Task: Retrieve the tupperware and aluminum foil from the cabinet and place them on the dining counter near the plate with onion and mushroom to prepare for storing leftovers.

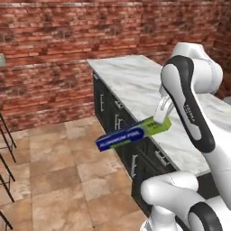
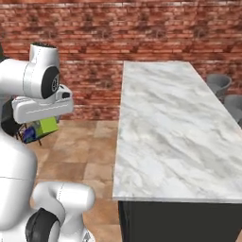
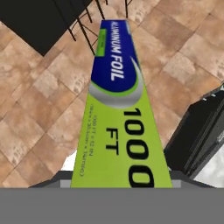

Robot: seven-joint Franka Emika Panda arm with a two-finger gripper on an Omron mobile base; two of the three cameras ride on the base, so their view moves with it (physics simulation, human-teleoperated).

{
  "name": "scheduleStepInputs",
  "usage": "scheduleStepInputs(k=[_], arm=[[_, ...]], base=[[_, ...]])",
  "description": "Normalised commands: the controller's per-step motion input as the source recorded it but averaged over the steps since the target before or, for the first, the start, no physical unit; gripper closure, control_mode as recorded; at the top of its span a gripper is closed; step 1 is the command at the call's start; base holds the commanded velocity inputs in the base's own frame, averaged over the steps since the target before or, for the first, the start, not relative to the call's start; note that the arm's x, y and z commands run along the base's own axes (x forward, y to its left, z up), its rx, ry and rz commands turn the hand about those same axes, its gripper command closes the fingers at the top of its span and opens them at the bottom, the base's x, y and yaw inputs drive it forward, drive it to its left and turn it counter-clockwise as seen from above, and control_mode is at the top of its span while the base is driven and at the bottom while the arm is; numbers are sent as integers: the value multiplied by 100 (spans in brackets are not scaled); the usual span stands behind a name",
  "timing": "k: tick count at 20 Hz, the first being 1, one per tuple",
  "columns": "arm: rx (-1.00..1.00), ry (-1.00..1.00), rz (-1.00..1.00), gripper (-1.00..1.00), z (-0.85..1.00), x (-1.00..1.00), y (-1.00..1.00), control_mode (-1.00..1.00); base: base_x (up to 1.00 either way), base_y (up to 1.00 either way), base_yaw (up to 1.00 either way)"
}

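The aluminum foil (image 2: 41, 128) sits mostly behind the arm — claw (image 1: 161, 118) fingertips hidden.

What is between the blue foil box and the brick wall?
The marble counter and tiled floor. In the left base view, the aluminum foil, held in the gripper, sticks out over open floor toward the brick wall.

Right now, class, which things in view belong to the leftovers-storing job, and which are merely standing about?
Belongs to the job:
- aluminum foil, held in the gripper above the floor
- marble counter

Standing about:
- grey stools
- brick wall
- dark drawer fronts
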Motion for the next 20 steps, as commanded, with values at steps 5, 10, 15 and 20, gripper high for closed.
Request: scheduleStepInputs(k=[5, 10, 15, 20], arm=[[0, 0, 0, 100, 0, 0, 0, 100], [0, 0, 0, 100, 0, 0, 0, 100], [0, 0, 0, 100, 0, 0, 0, 100], [0, 0, 0, 100, 0, 0, 0, 100]], base=[[44, 100, 37], [23, 100, 49], [22, 99, 53], [54, 46, 42]])
